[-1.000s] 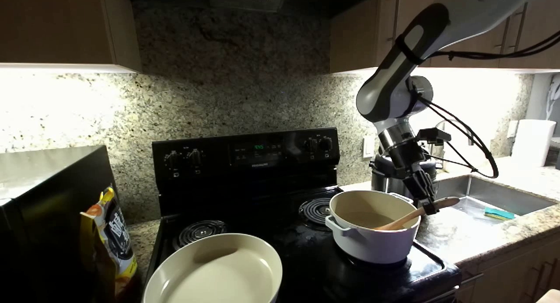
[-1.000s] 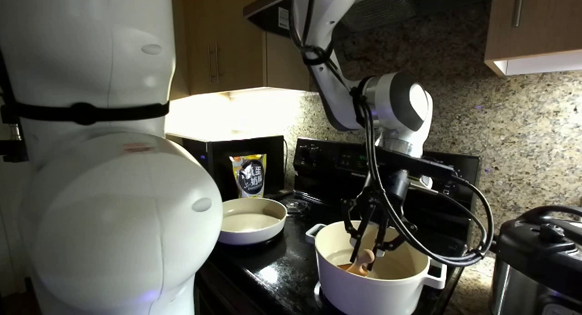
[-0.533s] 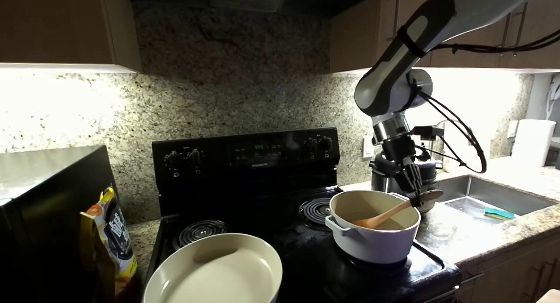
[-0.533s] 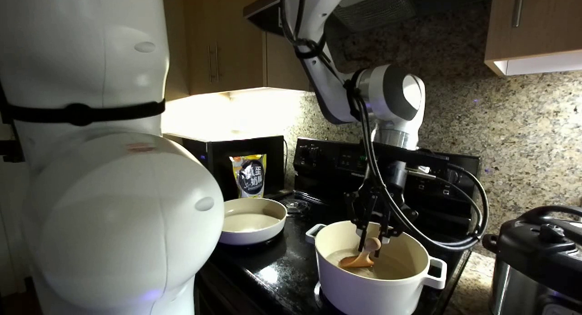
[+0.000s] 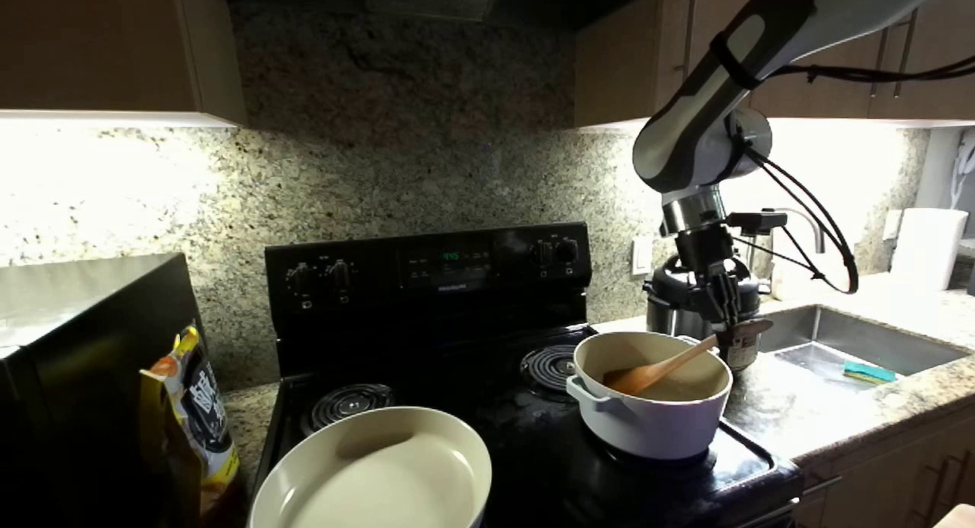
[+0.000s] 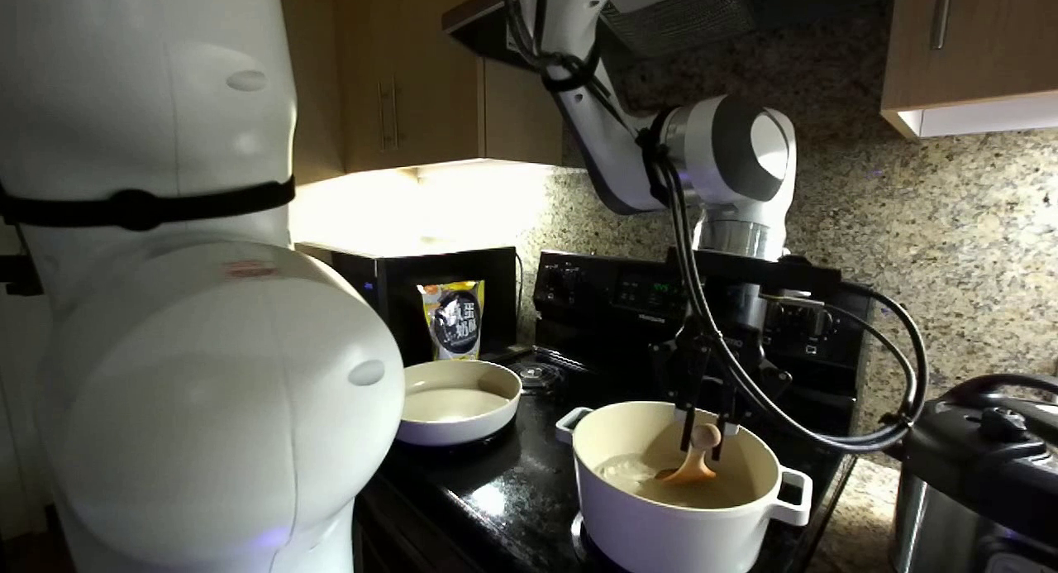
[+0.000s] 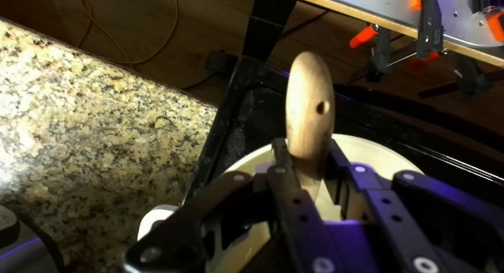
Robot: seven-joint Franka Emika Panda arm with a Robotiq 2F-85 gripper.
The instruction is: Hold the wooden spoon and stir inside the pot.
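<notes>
The gripper [image 7: 309, 150] is clamped on the handle of the wooden spoon [image 7: 309, 103], near its rounded end, which juts out at upper centre in the wrist view. In an exterior view the spoon tilts down into the pot [image 6: 661, 533], right of centre, its head low inside. Cables [image 6: 860, 446] pass in front of the gripper. At lower right stands a steel-and-black cooker [image 6: 992, 461]; left of the pot, a shallow cream dish [image 6: 459, 432] with a packet [image 6: 456, 321] behind.

Gripper [image 6: 702, 451] moving toward the speckled backsplash [image 6: 959, 226], wooden spoon [image 5: 647, 372] travelling with it between its fingers [image 7: 338, 156], the spoon's bowl [image 5: 628, 379] sweeping across the pot [image 6: 665, 536] below the gripper, black cables [image 6: 860, 446] swinging outward beside it
</notes>
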